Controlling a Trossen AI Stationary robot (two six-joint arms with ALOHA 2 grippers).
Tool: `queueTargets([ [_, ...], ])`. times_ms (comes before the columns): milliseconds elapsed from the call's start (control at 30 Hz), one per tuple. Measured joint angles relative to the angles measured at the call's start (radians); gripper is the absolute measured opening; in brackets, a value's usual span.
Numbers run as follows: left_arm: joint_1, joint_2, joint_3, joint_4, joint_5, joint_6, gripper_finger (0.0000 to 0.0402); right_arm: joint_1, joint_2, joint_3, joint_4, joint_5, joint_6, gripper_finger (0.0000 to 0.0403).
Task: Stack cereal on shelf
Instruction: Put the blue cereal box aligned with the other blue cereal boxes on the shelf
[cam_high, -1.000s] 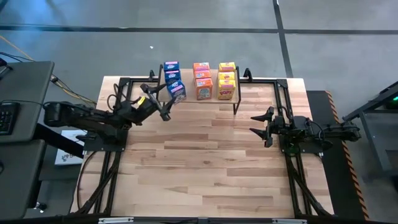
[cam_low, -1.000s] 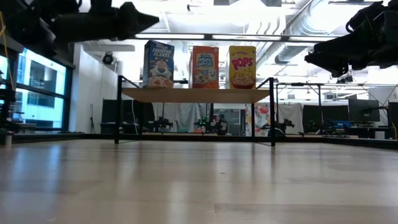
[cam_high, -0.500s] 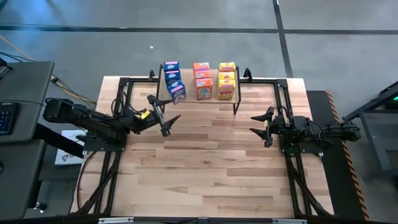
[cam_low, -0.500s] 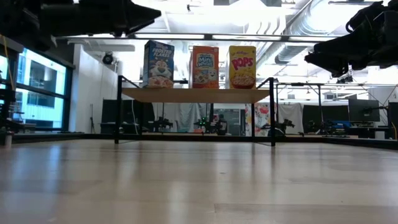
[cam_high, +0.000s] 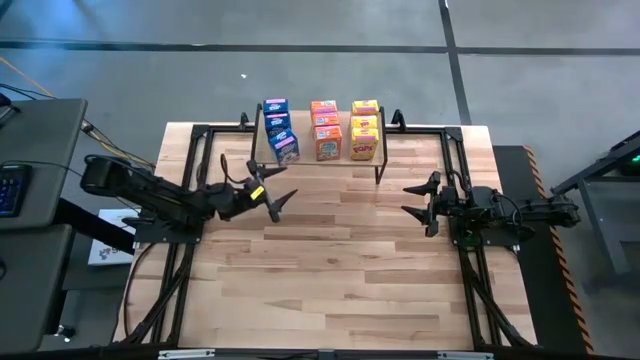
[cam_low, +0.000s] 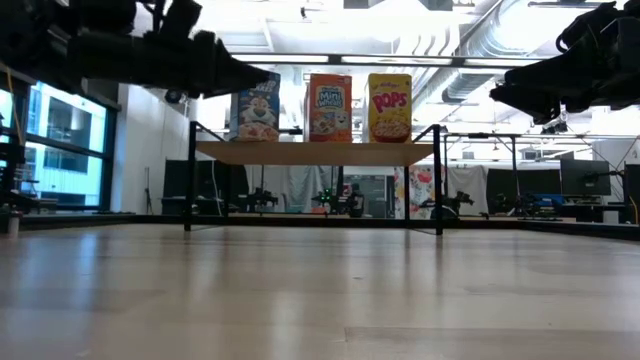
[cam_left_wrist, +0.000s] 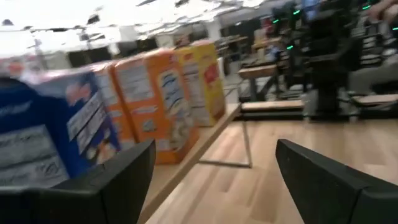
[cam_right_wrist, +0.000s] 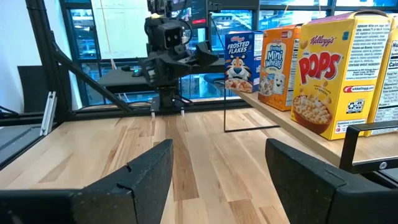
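I hold my left gripper (cam_high: 277, 200) empty, jaws wide, just off the shelf (cam_high: 318, 163); the right gripper (cam_high: 418, 203) waits open too. All nine cereal boxes (cam_high: 322, 130) appear shelved, but the front blue one still sits crooked.

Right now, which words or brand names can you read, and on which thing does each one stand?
"FROSTED FLAKES": front blue cereal box.
"Mini Wheats": front orange cereal box.
"Kellogg's POPS": front yellow cereal box.
Small side-panel print and the boxes behind: unreadable.
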Motion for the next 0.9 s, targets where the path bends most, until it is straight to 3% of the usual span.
queueTargets([
  [167,0.016,0.029,0.0,-0.001,-0.075,-0.046,0.0324,0.0,0.0,0.0,0.0,0.0,0.0,0.0248],
  [900,0.102,0.061,0.0,-0.008,-0.109,-0.109,0.0324,0.0,0.0,0.0,0.0,0.0,0.0,0.0248],
])
